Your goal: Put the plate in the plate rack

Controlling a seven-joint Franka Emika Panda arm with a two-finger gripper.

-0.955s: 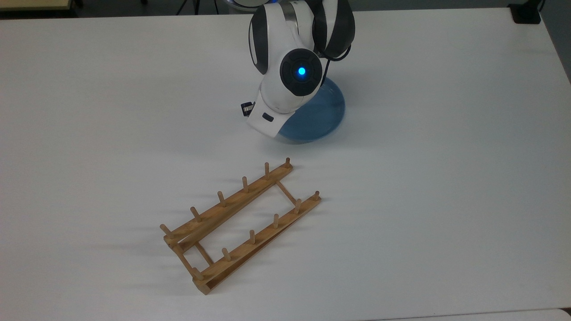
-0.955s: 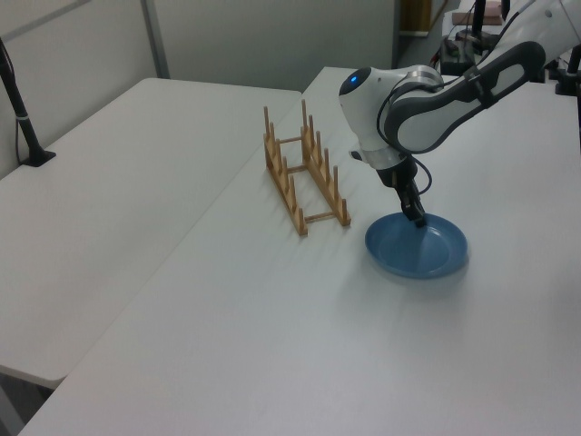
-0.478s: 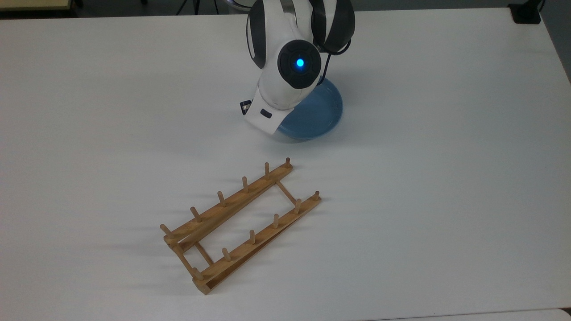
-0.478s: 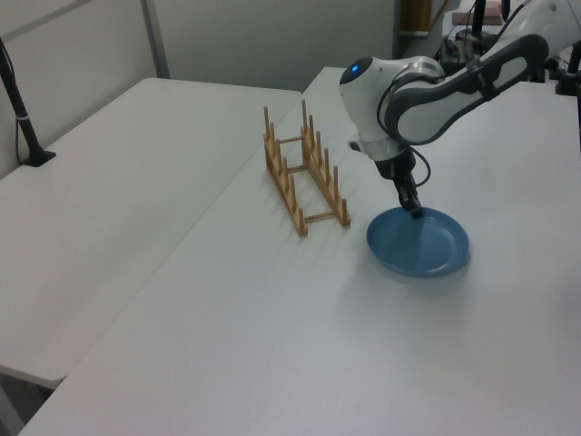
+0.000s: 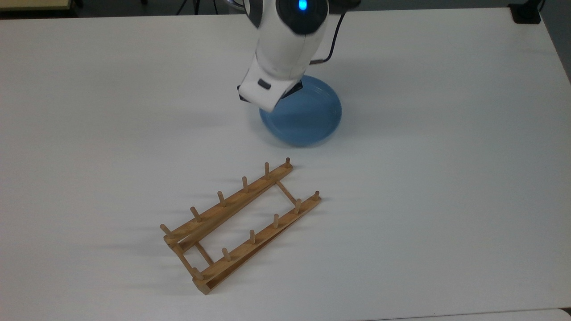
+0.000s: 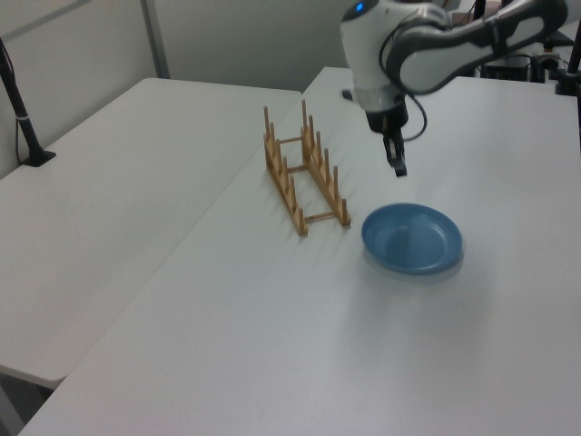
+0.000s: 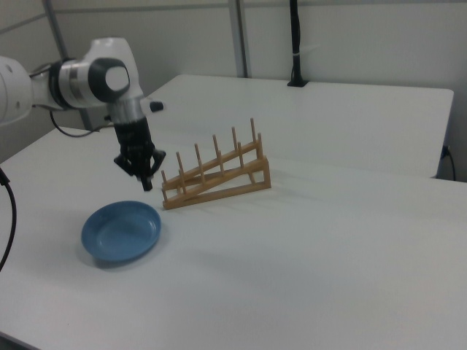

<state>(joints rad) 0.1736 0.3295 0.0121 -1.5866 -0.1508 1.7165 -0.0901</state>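
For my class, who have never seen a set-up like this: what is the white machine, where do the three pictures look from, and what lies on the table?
The white machine is a robot arm; its black two-fingered tool hangs in the air, holding nothing. The top view looks down on the white table; the left view and the right view look across it from opposite sides. On the table lie a round, glossy, light-blue plate, flat beneath the tool, and a long, light-brown wooden plate rack with upright pegs. The rack stands apart from the plate and holds nothing.
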